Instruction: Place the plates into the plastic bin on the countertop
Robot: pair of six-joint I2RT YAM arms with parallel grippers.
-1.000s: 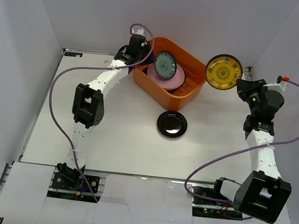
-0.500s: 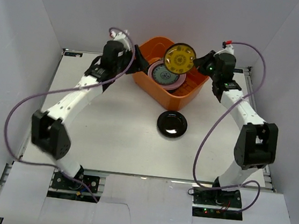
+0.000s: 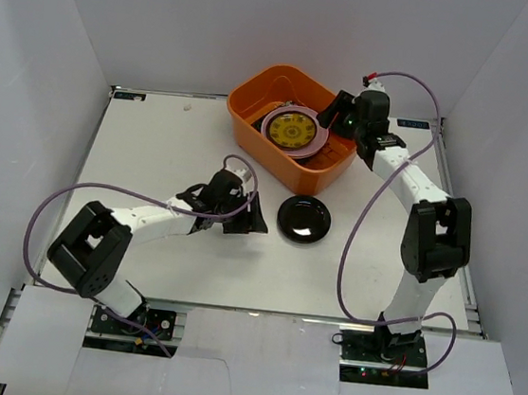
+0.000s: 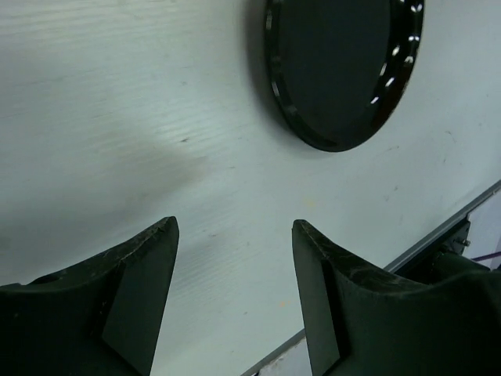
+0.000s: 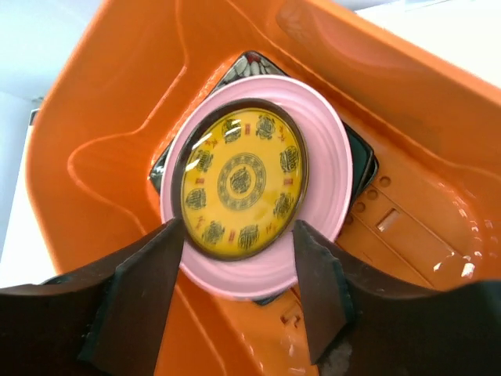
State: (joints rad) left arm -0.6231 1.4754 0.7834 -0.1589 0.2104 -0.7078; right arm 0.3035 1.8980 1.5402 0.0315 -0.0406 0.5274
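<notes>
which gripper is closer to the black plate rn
Left. The left gripper is over the countertop just beside the black plate, open and facing it. The right gripper is farther off at the orange bin, above the yellow plate.

You have no text, label, brand or number to read in any of these views. The nearest thing is the yellow-patterned plate (image 5: 243, 184): its centre medallion and the ring of small round motifs about it may be stylised characters, but from the right wrist view they are too fine to make out, and the top view shows them smaller still.
</notes>
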